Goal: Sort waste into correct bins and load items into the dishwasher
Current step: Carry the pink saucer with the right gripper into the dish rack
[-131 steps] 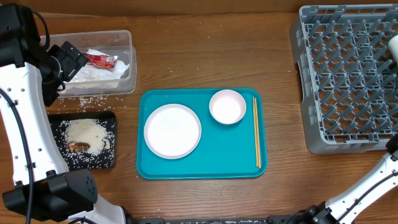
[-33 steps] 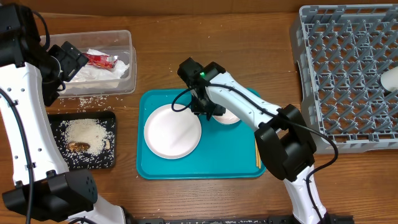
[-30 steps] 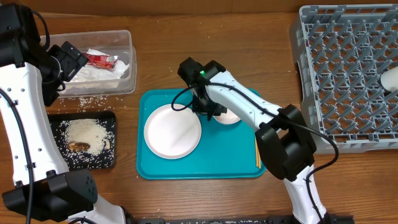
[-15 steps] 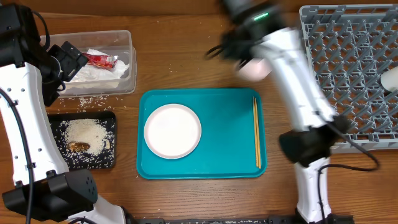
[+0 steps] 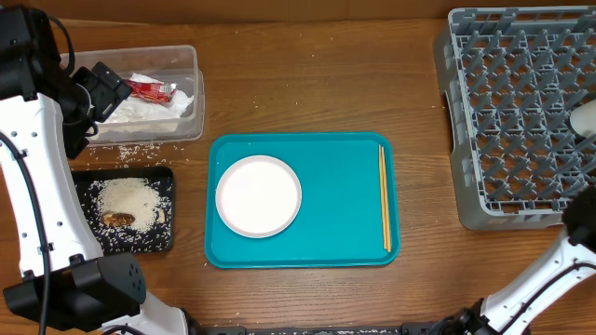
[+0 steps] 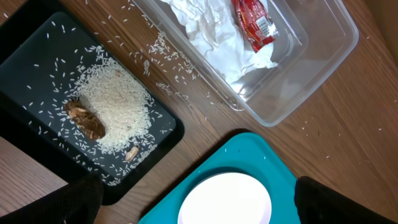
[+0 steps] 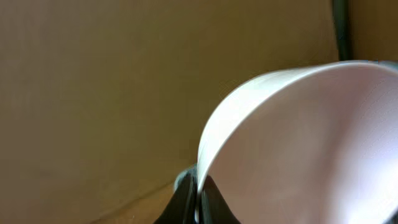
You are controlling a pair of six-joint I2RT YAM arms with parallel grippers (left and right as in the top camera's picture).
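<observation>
Smooth white bowl (image 7: 298, 143), clear plastic tub (image 5: 182, 63), wood-grain table (image 5: 307, 84).

open wood runs along the far side of the table (image 5: 317, 84), between the clear tub (image 5: 191, 65) at far left and the dish rack (image 5: 512, 112) at far right. the teal tray (image 5: 345, 214) fills the middle. its bare floor lies between the plate (image 5: 258, 195) on the left and the chopsticks (image 5: 384, 197) by the right rim. a strip of wood parts tray and rack. the left arm (image 5: 33, 186) stands along the left edge by the black tray (image 5: 86, 186). the right arm (image 5: 540, 279) rises near right, its right gripper (image 7: 196, 193) pinching a white bowl (image 7: 298, 143) that blocks its front.
</observation>
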